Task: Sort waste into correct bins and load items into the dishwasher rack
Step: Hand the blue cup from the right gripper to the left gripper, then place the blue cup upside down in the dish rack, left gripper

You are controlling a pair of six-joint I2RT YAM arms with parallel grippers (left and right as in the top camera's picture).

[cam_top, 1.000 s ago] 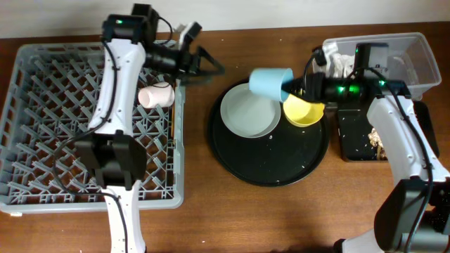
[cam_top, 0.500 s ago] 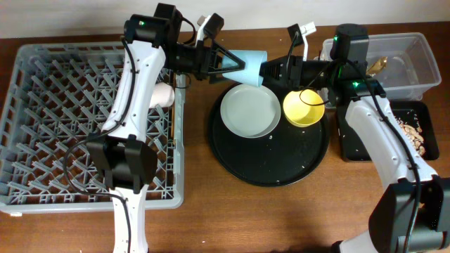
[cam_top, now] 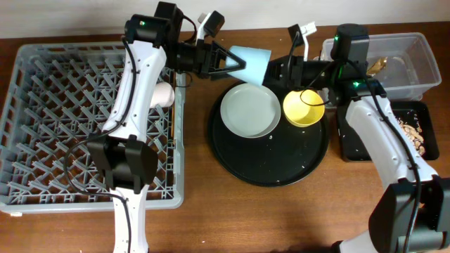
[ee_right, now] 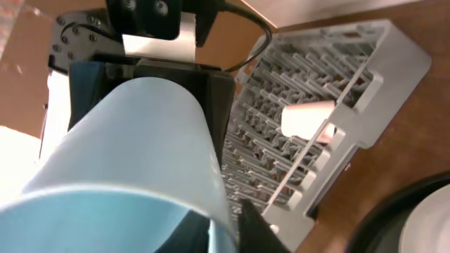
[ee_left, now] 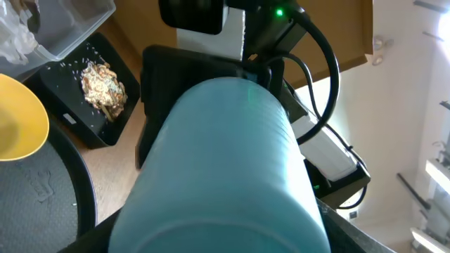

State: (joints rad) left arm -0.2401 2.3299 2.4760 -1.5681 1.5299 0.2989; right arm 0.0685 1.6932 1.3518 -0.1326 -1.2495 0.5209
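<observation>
Moved far-left since a second ago: light blue cup (cam_top: 252,63). Right gripper (cam_top: 273,70) pinches its rim above round tray's (cam_top: 281,169) far edge. Left gripper (cam_top: 238,63) sits at its base, closure unclear. Handover toward dishwasher rack (cam_top: 42,105); left must clamp before right releases.

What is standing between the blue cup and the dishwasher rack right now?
The left gripper does. The light blue cup hangs between the left gripper and right gripper over the round tray's back edge, with the dishwasher rack to its left. Only a pink cup lies inside, near the rack's right wall.
</observation>
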